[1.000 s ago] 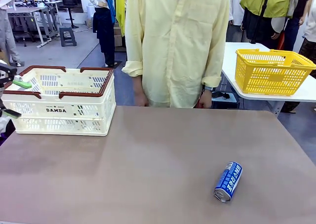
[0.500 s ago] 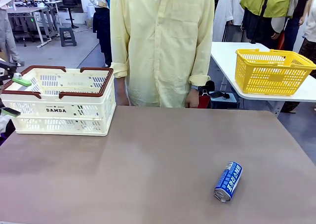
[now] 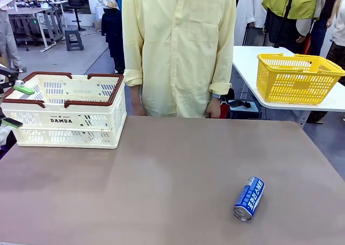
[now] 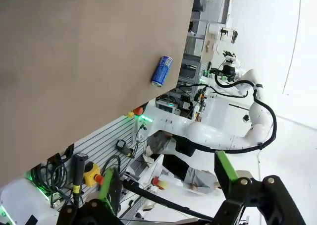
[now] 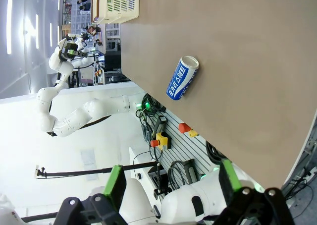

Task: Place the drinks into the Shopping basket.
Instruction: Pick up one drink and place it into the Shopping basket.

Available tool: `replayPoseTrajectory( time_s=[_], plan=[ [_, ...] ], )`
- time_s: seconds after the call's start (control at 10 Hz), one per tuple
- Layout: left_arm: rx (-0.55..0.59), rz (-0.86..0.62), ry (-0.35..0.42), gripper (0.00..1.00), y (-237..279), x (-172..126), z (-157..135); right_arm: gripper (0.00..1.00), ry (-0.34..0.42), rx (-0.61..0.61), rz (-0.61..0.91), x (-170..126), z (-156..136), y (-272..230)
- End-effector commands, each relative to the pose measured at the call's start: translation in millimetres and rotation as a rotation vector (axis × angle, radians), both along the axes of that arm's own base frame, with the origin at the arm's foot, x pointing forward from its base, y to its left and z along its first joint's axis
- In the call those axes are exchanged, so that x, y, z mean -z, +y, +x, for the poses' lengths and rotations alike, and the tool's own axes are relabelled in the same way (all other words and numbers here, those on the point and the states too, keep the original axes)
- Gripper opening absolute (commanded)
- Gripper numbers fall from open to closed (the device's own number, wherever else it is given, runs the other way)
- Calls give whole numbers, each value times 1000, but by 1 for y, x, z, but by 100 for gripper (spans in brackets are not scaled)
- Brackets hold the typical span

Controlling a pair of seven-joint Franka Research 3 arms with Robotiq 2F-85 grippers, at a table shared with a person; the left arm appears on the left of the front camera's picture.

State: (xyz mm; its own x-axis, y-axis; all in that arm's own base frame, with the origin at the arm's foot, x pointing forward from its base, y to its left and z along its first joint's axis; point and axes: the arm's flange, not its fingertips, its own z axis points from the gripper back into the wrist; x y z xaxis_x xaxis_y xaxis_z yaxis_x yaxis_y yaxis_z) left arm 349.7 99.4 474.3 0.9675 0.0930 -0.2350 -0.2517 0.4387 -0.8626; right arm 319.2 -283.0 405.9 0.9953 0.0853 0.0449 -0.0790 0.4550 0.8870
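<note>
A slim blue-and-white drink can (image 3: 249, 198) with lettering lies on its side on the brown table at the front right. It also shows in the left wrist view (image 4: 161, 71) and the right wrist view (image 5: 182, 78). The cream-white Shopping basket (image 3: 64, 113) with a brown-red rim stands at the far left of the table. My left gripper (image 3: 16, 106) hangs open beside the basket's left end, nothing between its green pads. My right gripper (image 5: 172, 181) is open and empty too, held off the table's near side and well away from the can.
A person in a pale yellow shirt (image 3: 178, 50) stands at the table's far edge, hands down at the sides. A bright yellow mesh basket (image 3: 295, 77) sits on a separate white table at the back right. Bare brown tabletop (image 3: 161, 175) lies between basket and can.
The person has shifted a little to the left along the far edge. The can, the basket and both grippers have not moved.
</note>
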Motion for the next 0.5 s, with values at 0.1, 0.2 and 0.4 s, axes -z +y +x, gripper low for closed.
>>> replayPoseTrajectory(
  time_s=[0.1, 0.2, 0.4],
  plan=[
    [-11, -22, 1, 100, -2, -2, -1, 100, 158, -144, -231, -47, 32, 73],
    [-11, -22, 1, 100, -2, -2, -1, 100, 159, -300, -328, -64, 51, 120],
    [-11, -22, 1, 100, -2, -2, -1, 100, 229, -603, -596, -59, 81, 229]
  ],
)
